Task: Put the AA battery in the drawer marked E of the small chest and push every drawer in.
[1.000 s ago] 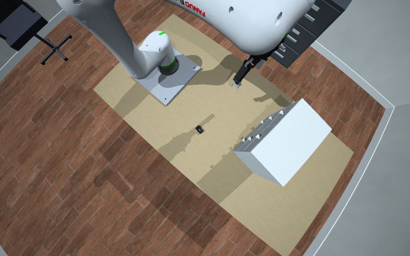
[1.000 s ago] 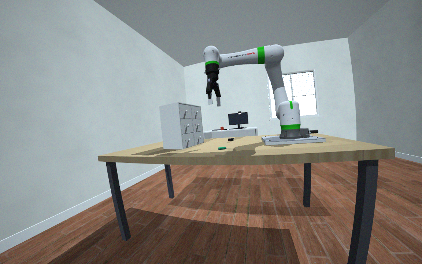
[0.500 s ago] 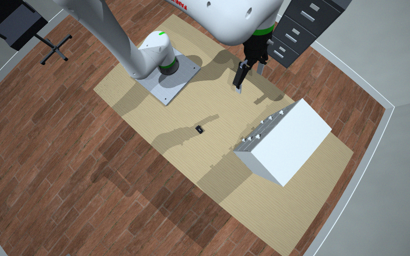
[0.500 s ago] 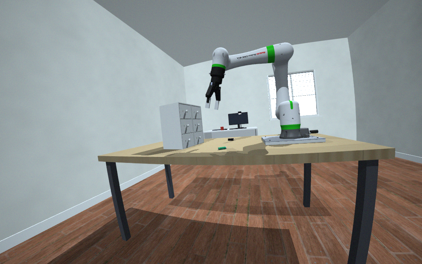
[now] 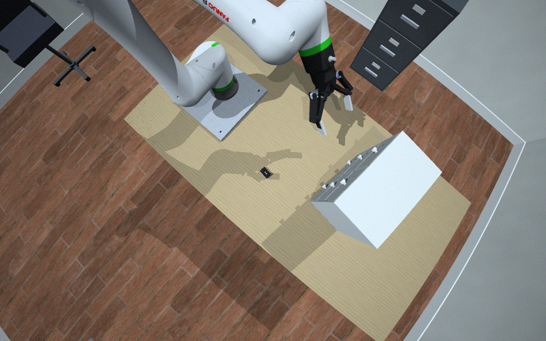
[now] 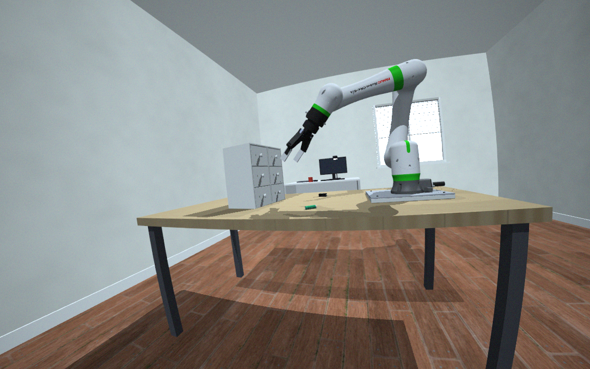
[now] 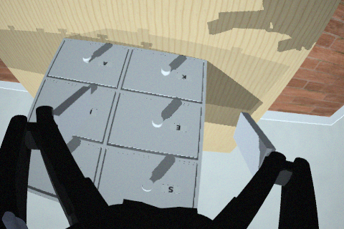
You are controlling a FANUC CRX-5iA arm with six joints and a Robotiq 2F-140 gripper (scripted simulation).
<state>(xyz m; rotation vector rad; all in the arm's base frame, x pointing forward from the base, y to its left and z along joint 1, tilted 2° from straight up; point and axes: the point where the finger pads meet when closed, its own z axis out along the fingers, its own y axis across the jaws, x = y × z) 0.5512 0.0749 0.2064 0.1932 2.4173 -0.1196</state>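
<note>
The small white chest (image 5: pixel 377 186) stands on the table's right part, and its grey front (image 7: pixel 125 119) has six knobbed drawers, all pushed in. The drawer letters can be read in the wrist view. My gripper (image 5: pixel 334 117) (image 6: pixel 293 154) is wide open and empty. It hangs tilted in the air in front of the upper drawers, touching nothing. In the wrist view the fingers frame the chest front.
The table edge runs close behind and beside the chest. A dark filing cabinet (image 5: pixel 398 38) stands on the floor beyond the table.
</note>
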